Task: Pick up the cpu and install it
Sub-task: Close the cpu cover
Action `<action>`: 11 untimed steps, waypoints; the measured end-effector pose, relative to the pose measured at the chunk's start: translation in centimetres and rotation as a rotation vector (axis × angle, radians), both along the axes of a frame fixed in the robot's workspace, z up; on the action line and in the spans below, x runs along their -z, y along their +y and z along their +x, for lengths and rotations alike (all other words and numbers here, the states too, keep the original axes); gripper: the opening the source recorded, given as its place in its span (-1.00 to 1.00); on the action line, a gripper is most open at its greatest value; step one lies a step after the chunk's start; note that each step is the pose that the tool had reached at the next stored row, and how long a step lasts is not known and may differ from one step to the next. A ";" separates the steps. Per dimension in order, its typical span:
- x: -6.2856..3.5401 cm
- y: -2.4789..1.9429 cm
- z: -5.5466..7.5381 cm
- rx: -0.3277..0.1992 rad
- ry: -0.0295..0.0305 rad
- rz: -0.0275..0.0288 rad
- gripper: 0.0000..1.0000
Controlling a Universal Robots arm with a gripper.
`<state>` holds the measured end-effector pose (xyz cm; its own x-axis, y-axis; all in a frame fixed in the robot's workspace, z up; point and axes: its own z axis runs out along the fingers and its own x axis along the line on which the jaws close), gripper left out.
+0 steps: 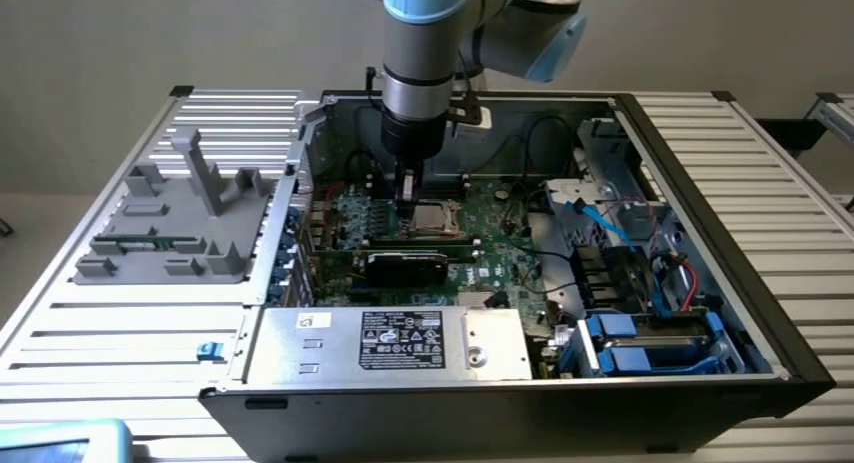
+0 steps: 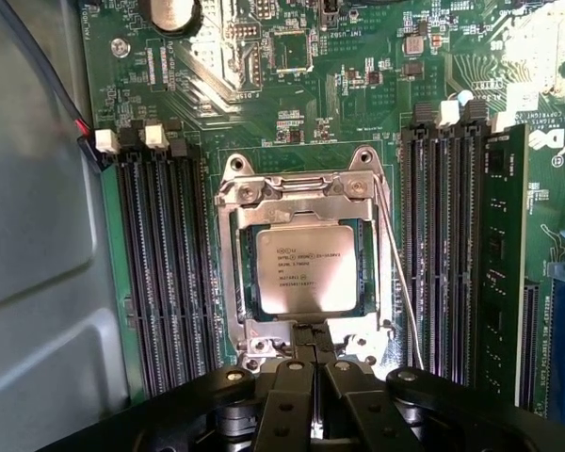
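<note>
Evidently the single cpu [image 2: 306, 270] lay flat inside the one socket [image 2: 297, 188], ringed by its metal frame, between two banks of memory slots [image 2: 165, 264]. The lone gripper [image 2: 311, 377] hung just beside the socket's edge, fingers pressed together on nothing. The chip looked light, stiff and thin, probably fragile underneath; its opposite edges seemed the safest hold.

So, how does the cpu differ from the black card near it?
The cpu is silver-grey with printed text; the black card is dark. The cpu is small and square; the black card is longer and rectangular. The cpu lies flat inside a metal socket frame; the black card has no such frame. Both sit on the green motherboard.
</note>
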<state>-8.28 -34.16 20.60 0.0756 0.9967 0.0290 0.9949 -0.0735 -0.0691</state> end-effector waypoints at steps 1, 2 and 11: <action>0.04 -0.01 0.0 0.000 -0.0002 0.0000 -0.77; 0.06 -0.01 0.0 0.000 -0.0002 -0.0001 -0.77; 0.25 -0.04 -0.2 0.000 -0.0005 0.0000 -0.77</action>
